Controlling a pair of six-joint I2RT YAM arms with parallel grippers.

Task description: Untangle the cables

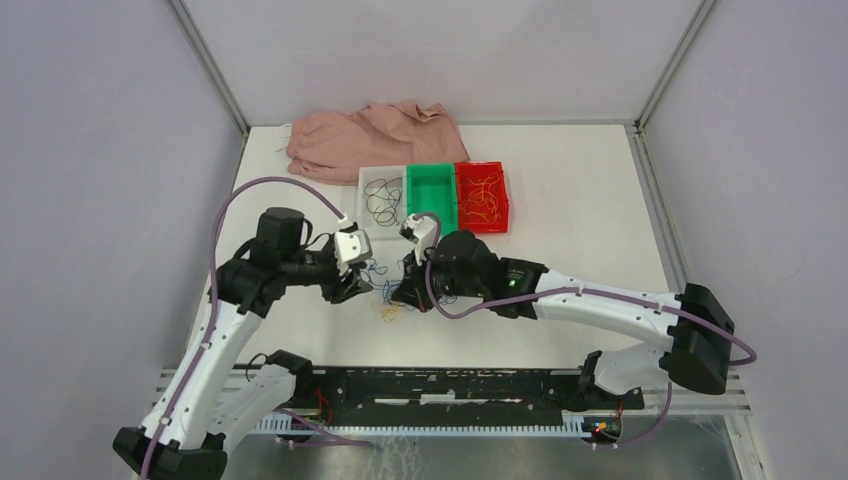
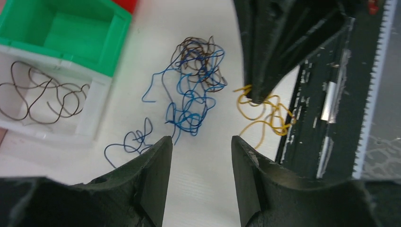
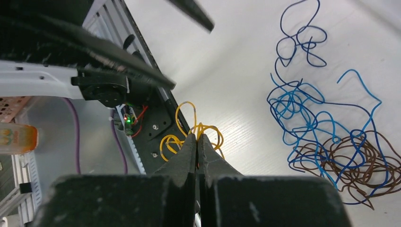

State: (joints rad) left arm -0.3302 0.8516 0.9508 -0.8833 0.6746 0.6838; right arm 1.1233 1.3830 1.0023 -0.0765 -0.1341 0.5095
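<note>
Wire (image 3: 208, 130) (curly, yellow) in right gripper (image 3: 196, 138).

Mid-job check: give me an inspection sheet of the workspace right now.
Surface: white table, no spills seen.
Job's things: blue-and-brown tangle loose mid-table; yellow strands beside it; white bin holds dark strands, red bin yellow ones, green bin looks empty.
Clutter: pink cloth behind the bins.
Grippers: left gripper open near the tangle; right gripper shut on the yellow strands.
Cables: purple arm cables along both arms.
Surroundings: grey walls.
</note>
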